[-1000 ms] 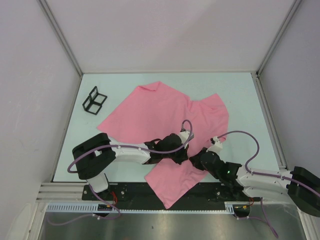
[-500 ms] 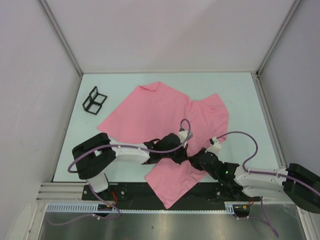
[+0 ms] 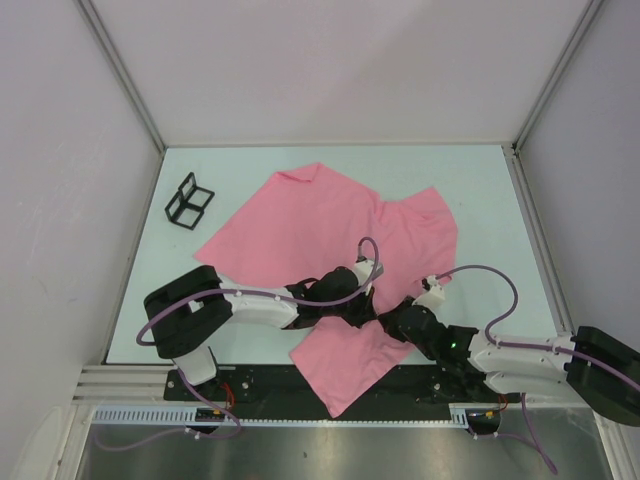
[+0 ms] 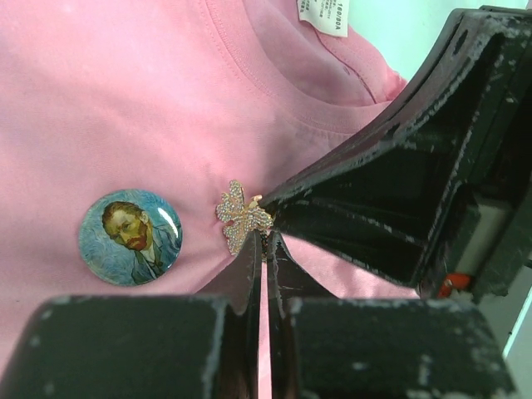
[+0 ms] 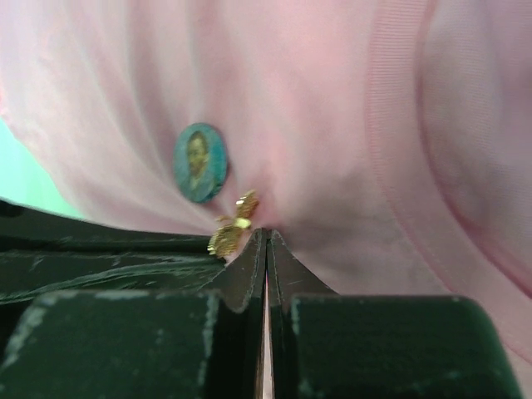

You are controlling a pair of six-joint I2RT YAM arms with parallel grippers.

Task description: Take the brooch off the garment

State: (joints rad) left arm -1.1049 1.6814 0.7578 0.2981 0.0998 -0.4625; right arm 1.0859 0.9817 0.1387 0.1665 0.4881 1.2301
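Observation:
The pink garment (image 3: 330, 215) lies spread on the table, its collar and white label (image 4: 322, 12) at the top of the left wrist view. A small gold, stone-set brooch (image 4: 241, 214) is pinned below the collar. My left gripper (image 4: 266, 239) is shut, its tips pinching the brooch's lower right edge. My right gripper (image 5: 267, 234) is shut on a pinch of the cloth right beside the brooch (image 5: 233, 226), and folds radiate from its tips. In the top view both grippers meet over the shirt's lower part, left (image 3: 366, 312) and right (image 3: 386, 318).
A round blue portrait badge (image 4: 130, 237) is fixed to the shirt just left of the brooch. A black wire stand (image 3: 190, 200) sits at the table's far left. One of the shirt's sleeves hangs over the near table edge (image 3: 345, 400).
The right arm has shifted slightly left toward the left gripper. Both grippers stay shut at the same spot on the shirt.

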